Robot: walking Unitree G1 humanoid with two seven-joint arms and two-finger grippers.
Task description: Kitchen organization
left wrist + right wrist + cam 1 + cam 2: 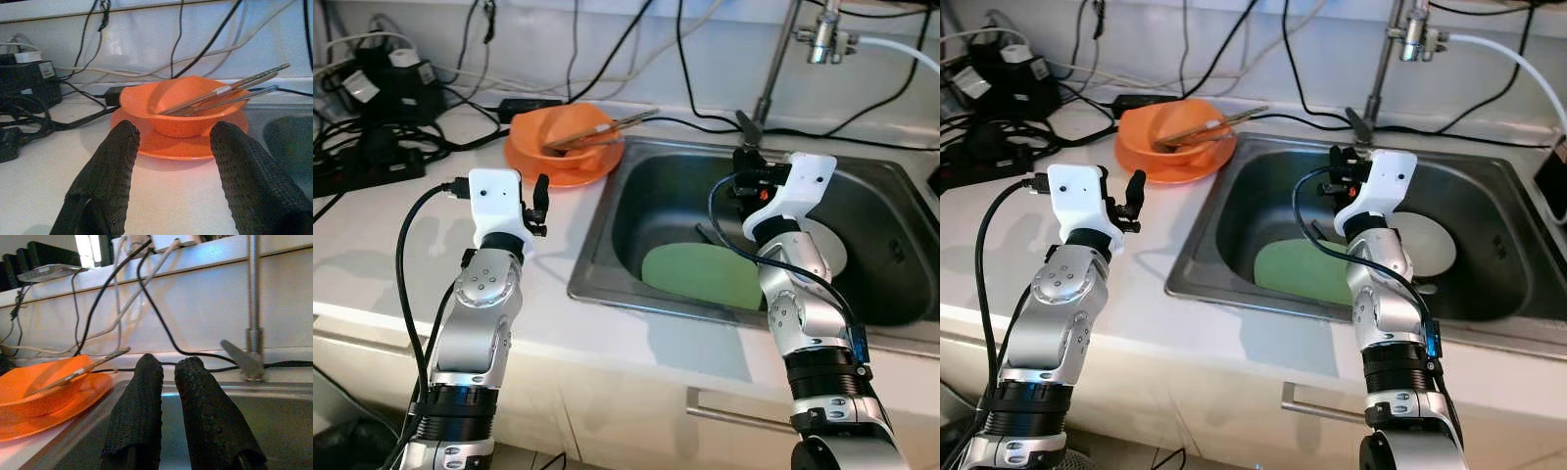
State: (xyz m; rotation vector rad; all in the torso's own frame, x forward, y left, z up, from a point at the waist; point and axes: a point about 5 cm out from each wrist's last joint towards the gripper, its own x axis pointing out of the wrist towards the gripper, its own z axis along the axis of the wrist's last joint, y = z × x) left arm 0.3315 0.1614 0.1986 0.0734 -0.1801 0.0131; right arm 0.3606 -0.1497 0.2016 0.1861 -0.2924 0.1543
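An orange bowl [570, 131] sits on an orange plate [548, 164] on the white counter [372, 255], close to the sink's [607, 211] back left corner; chopsticks [607, 127] rest in the bowl, their ends jutting over its rim toward the sink. The left gripper [171, 171] hovers above the counter short of the plate, fingers [110, 171] spread wide, empty, touching nothing; bare counter lies between it and the plate. The right gripper [168, 396] hangs over the sink basin near its back edge, fingers [142, 401] drawn nearly together with a thin gap, gripping nothing. In the basin lie a green plate [700, 276] toward the front edge and a white plate [832, 245] beside it, partly hidden by the right arm; the tap [769, 88] rises from the sink's back rim. Black cables and plugs [372, 108] crowd the counter's back left corner.
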